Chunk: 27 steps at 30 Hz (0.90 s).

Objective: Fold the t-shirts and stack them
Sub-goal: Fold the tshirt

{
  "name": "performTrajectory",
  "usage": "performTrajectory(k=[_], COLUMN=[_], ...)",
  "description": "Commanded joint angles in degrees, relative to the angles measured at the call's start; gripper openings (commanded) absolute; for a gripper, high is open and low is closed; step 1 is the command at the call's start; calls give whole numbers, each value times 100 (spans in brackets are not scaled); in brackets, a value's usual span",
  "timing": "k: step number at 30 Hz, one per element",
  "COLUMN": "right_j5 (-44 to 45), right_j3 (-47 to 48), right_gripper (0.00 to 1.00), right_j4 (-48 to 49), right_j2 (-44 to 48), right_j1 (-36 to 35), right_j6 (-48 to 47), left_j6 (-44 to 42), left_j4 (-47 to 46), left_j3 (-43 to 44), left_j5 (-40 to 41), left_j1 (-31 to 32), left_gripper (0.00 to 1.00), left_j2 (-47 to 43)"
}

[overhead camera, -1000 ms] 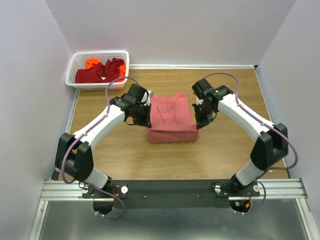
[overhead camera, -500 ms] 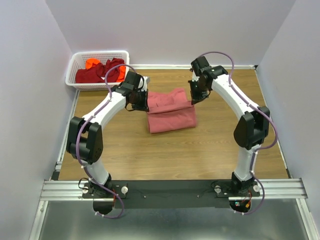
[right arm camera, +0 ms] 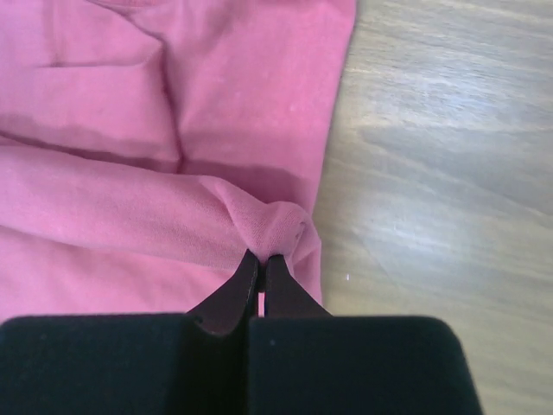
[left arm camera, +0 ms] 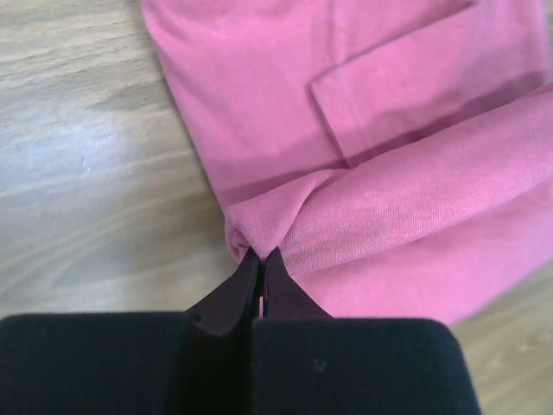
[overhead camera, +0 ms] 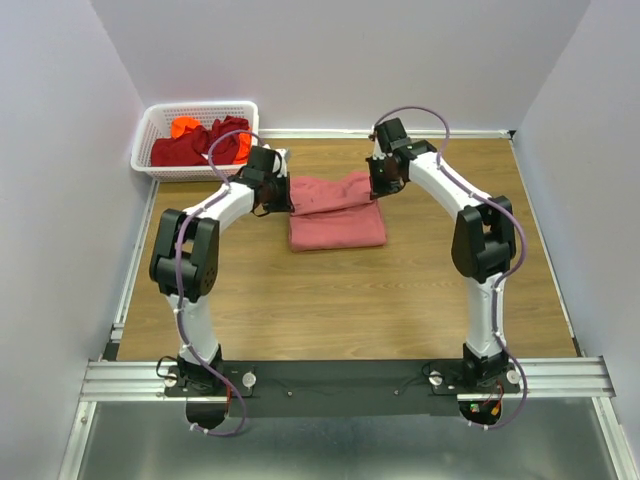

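The salmon-pink t-shirt (overhead camera: 335, 212) lies partly folded on the wooden table at the back middle. My left gripper (overhead camera: 283, 199) is shut on its left edge, pinching a bunched fold (left arm camera: 259, 226). My right gripper (overhead camera: 377, 188) is shut on its right edge, pinching a bunched fold (right arm camera: 275, 226). A lifted band of cloth runs between both grippers over the flat lower layer (left arm camera: 259, 104). A dark red t-shirt (overhead camera: 195, 147) and a bright orange one (overhead camera: 184, 127) lie in the basket.
The white lattice basket (overhead camera: 148, 137) stands at the back left corner, close to my left arm. Pale walls close in the table on three sides. Bare wooden table (overhead camera: 340, 300) lies in front of the shirt.
Both grippers have carried the shirt's near edge towards the back, folding it over. The shirt now lies shorter and further back, and both arms are stretched further out.
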<state>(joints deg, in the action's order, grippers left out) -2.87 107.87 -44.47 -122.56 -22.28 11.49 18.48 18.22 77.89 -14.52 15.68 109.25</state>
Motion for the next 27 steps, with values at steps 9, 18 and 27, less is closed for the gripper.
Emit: performTrajectory(k=[9, 18, 27], right_j5=[-3, -652, -1515], right_j3=[-1260, -3374, -4618], right_gripper=[1, 1, 1], right_j4=[1292, 1318, 1239], right_j2=[-549, 660, 2192], right_j1=[101, 31, -215], right_j6=[108, 688, 847], left_j6=[24, 322, 657], left_j4=[-495, -222, -90], left_j3=[228, -1406, -2849], left_j5=[160, 240, 828], left_j1=[-48, 382, 972], left_gripper=[0, 0, 0], left_j2=[1002, -155, -2291])
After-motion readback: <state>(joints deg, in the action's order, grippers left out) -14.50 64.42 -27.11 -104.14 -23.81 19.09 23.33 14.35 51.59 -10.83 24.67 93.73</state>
